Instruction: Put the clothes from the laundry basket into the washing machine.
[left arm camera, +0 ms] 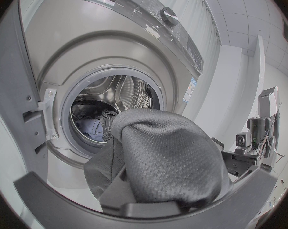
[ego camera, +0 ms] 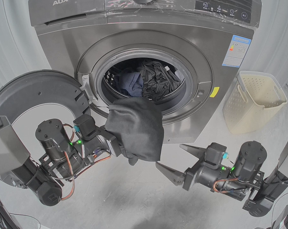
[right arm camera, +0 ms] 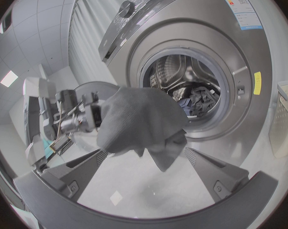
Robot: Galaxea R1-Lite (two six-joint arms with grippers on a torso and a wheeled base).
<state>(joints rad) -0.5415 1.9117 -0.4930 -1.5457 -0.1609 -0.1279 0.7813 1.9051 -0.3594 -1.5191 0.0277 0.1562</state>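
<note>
My left gripper (ego camera: 117, 145) is shut on a dark grey garment (ego camera: 136, 128) that drapes over its fingers and hides them. The garment hangs just in front of and below the washing machine's (ego camera: 188, 48) open drum mouth (ego camera: 144, 80); in the left wrist view the garment (left arm camera: 169, 156) covers the gripper. Inside the drum lie black clothes (ego camera: 158, 78) and a blue garment (ego camera: 131, 83). My right gripper (ego camera: 168, 155) is open and empty, low and to the right of the held garment, whose lower corner (right arm camera: 164, 155) hangs just beyond its fingers' far ends.
The round door (ego camera: 39, 93) stands swung open to the left, close behind my left arm. A cream perforated laundry basket (ego camera: 255, 102) stands on the floor right of the machine. Bare grey floor (ego camera: 128, 194) lies in front.
</note>
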